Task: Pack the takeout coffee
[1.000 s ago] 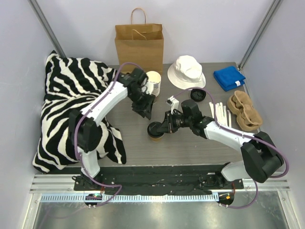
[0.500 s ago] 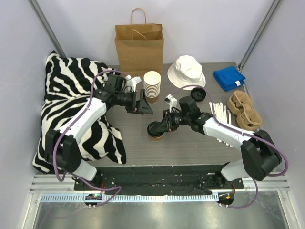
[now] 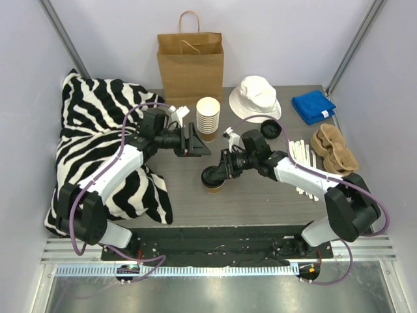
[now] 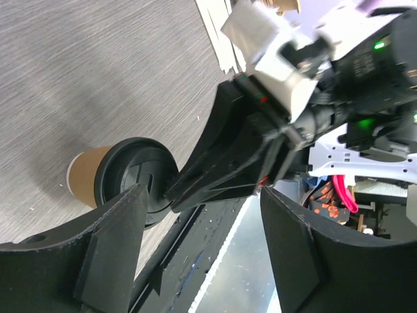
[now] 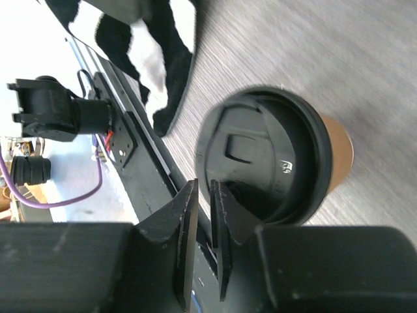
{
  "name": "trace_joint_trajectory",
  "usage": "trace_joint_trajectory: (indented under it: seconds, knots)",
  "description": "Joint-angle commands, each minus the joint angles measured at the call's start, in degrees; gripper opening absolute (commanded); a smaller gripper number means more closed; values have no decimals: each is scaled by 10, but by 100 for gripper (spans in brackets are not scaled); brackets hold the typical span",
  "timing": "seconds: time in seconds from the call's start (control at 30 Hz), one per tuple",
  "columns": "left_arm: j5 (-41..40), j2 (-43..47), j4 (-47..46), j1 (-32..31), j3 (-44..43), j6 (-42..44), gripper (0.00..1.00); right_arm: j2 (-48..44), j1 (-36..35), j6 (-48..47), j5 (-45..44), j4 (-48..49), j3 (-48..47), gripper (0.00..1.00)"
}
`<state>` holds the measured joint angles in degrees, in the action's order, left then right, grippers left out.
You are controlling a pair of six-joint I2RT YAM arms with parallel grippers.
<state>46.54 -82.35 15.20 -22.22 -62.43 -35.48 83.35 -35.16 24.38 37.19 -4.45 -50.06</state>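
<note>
Where the takeout coffee [image 3: 213, 177] stands: on the grey tabletop [image 3: 260, 199], near its middle, between the two arms and well apart from the paper bag [image 3: 190, 62] at the far edge.
Right claw [image 3: 218, 171]: narrow, with one finger over the black lid and the other outside its rim. The right wrist view shows this best, and it looks like a pinch on the lid's edge alone, not on the kraft body.
Left claw [image 3: 195, 140]: wide and holding nothing. It hovers just beside the stack of lidless cups [image 3: 208, 117], and its open fingers frame the coffee and the other claw in its own camera.
Risk, lid: the hold seems to be on the lid only, so a lift could pull the lid off and leave the cup behind, or loosen it enough to spill.
Risk, tipping: the pinch is at one side of the rim, so a sideways or uneven pull would lever the cup over on its small base.
Risk, crowding: the two claws are close together over one small cup. A careless approach by the left one could knock the cup or the right fingers (the cup stack is also near enough to be clipped).
Risk, route: I judge the bag to be the likely destination, and the cup stack stands between it and the coffee.
Cup's long axis: base to lid, roughly vertical. I cannot rule out a slight lean.
Cup's facing: lid up, base on the tabletop.
</note>
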Motion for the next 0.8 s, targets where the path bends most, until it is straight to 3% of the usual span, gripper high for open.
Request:
trace_joint_trajectory:
  seconds: [0.0, 0.3, 0.77]
  knots:
    - [13, 27, -61, 2, 15, -34, 73, 6, -2, -7, 9, -2, 18, 21]
    - [27, 23, -97, -1, 61, -69, 61, 45, 3, -9, 12, 7, 41, 19]
    - [50, -12, -162, -23, 91, -92, 10, 84, 34, 10, 35, 11, 19, 16]
